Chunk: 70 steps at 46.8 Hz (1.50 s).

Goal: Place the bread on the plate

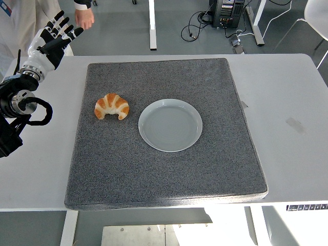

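Note:
A golden croissant (111,106) lies on the grey mat (169,169), left of centre. A pale grey plate (170,125) sits on the mat just right of the croissant, with nothing on it. My left hand (57,32) is raised at the far left, beyond the mat's far left corner and well away from the croissant. Its fingers are spread and hold nothing. My right arm is out of view.
The mat covers most of the white table (292,102). A person's hand (84,18) and white sleeve show at the top left, close to my left hand. Table legs, a chair and cables on the floor lie beyond the far edge.

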{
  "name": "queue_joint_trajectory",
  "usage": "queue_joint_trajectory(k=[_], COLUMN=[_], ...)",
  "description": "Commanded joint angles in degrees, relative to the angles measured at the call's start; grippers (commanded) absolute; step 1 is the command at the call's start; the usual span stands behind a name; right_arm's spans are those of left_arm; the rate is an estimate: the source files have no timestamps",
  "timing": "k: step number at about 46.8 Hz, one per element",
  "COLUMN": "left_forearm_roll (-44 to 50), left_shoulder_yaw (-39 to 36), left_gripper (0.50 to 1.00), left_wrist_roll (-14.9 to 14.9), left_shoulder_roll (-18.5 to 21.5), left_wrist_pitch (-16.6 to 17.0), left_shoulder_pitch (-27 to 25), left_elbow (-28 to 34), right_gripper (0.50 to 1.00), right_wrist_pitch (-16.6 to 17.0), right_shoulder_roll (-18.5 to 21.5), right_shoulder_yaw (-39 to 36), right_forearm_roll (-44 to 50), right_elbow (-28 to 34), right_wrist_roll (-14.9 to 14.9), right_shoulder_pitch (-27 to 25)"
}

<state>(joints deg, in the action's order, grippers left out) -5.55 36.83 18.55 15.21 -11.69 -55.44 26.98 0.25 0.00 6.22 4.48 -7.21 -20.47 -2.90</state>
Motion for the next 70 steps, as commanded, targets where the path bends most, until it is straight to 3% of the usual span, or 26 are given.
queue_joint_trajectory(k=[1,25,32,38,44,50,59,70], left_forearm_roll=[-0.2,0.3,-0.7,-0.7,-0.6,-0.6,-0.9,-2.4], left_shoulder_yaw=[0.0,0.4,-0.8,-9.1,-16.9,-18.2,-20.3,-36.1], left_gripper=[0.987,0.987,0.987,0.986,0.987,0.987,0.986,0.986], left_wrist_roll=[0.0,0.0,-1.3,-3.3,-3.5,-3.5,-3.6,-3.6], left_shoulder_roll=[0.0,-0.3,-0.6,-0.5,-0.3,-0.2,-0.2,-1.0], left_wrist_pitch=[0.0,-0.1,0.0,0.0,0.4,2.1,1.8,1.8], left_shoulder_pitch=[0.1,1.0,0.2,-3.7,-7.8,-9.8,-12.6,-16.5], left_elbow=[0.0,0.0,0.1,0.1,0.1,0.1,0.1,0.1], right_gripper=[1.000,1.000,1.000,1.000,1.000,1.000,1.000,1.000], right_wrist_pitch=[0.0,0.0,0.0,0.0,0.0,0.0,0.0,0.0], right_shoulder_roll=[0.0,0.0,0.0,0.0,0.0,0.0,0.0,0.0], right_shoulder_yaw=[0.0,-0.1,-0.1,-0.1,-0.1,-0.1,-0.1,-0.1], right_forearm_roll=[0.0,0.0,0.0,0.0,0.0,0.0,0.0,0.0], right_elbow=[0.0,0.0,0.0,0.0,0.0,0.0,0.0,0.0], right_wrist_roll=[0.0,0.0,0.1,0.0,0.1,0.0,0.0,0.0], right_shoulder_pitch=[0.0,0.0,0.0,0.0,0.0,0.1,0.0,0.1])
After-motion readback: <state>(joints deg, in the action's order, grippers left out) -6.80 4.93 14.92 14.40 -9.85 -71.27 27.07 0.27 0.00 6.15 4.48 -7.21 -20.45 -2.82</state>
